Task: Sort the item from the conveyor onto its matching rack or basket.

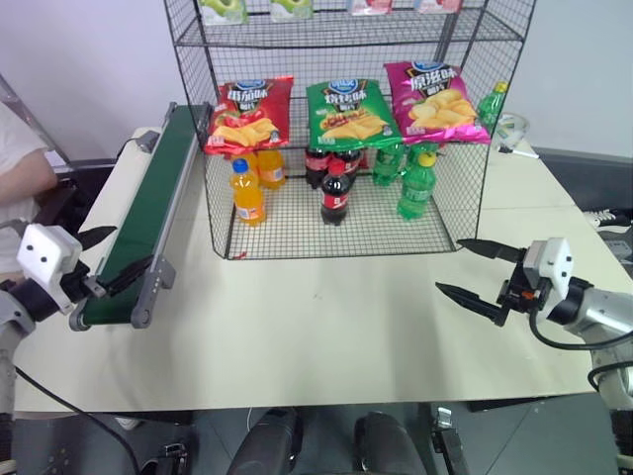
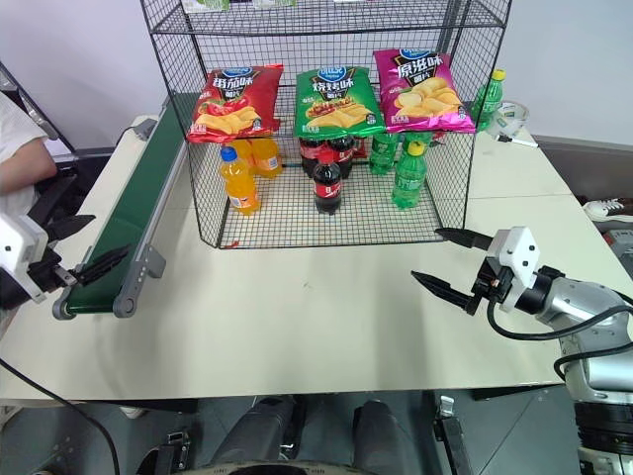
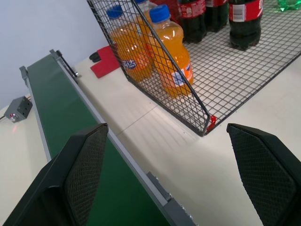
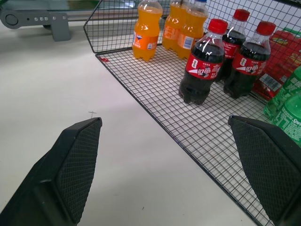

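Both tools, left (image 1: 111, 255) and right (image 1: 477, 269), gape empty; red crisp bag (image 1: 249, 114) hangs on rack (image 1: 465, 188).

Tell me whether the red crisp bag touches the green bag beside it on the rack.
Apart. In the right eye view a strip of bare wire grid shows between the red crisp bag and the green bag.

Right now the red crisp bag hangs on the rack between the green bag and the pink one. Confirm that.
Not quite. The red crisp bag does hang on the rack, but at the end beside the conveyor; the green bag hangs between it and the pink bag, as the left eye view shows.
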You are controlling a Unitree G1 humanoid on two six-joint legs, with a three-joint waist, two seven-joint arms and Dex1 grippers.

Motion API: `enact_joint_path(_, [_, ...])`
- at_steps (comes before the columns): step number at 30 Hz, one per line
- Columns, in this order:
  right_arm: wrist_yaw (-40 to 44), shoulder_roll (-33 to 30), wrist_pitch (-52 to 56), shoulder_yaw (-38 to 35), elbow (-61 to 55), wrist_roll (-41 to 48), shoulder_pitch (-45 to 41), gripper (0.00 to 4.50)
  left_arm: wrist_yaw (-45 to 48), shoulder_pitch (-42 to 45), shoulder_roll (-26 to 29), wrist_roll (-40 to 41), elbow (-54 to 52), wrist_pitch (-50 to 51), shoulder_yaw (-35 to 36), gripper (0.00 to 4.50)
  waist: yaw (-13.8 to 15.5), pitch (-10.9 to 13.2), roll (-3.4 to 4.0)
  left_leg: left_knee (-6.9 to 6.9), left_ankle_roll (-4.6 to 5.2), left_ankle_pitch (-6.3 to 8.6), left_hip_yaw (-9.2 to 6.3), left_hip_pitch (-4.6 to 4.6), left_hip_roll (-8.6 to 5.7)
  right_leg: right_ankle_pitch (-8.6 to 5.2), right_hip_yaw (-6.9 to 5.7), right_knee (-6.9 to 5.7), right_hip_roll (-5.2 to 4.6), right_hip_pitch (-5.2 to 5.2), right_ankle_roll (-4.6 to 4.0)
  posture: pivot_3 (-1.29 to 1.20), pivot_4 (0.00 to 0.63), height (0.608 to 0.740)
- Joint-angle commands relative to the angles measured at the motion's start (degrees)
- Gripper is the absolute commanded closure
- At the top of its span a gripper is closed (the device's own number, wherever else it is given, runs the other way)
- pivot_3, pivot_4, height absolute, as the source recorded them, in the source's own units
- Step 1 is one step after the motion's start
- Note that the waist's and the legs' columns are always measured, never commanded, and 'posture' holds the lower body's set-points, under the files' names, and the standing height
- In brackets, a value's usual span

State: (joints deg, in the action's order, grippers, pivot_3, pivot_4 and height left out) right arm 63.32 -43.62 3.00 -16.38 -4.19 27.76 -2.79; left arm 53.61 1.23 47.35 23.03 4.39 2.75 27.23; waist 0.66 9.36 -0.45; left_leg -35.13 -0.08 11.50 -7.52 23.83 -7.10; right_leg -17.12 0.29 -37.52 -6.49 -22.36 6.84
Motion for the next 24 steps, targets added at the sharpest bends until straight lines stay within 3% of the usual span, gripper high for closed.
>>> enact_joint_path(1, [-0.4, 0.2, -1.1, -0.5, -0.2, 0.0, -0.9, 0.00, -1.8, 1.4, 0.4, -2.0, -0.2, -2.3, -0.3, 0.29, 0.1, 0.0, 0.00, 0.00, 0.00, 0.00, 0.00, 0.00, 0.00, 0.00, 0.00, 0.00, 0.00, 0.00, 0.00, 0.00, 0.150, 0.740])
enact_joint_path(24, [-0.9, 0.9, -1.7, 0.3, 0.0, -0.6, -1.6, 0.00, -0.9, 2.6, 0.6, -0.9, -0.2, -1.9, -1.6, 0.29, 0.0, 0.0, 0.01, 0.04, -0.01, 0.01, 0.00, 0.02, 0.00, 0.00, 0.01, 0.01, 0.00, -0.04, 0.01, 0.00, 0.150, 0.740])
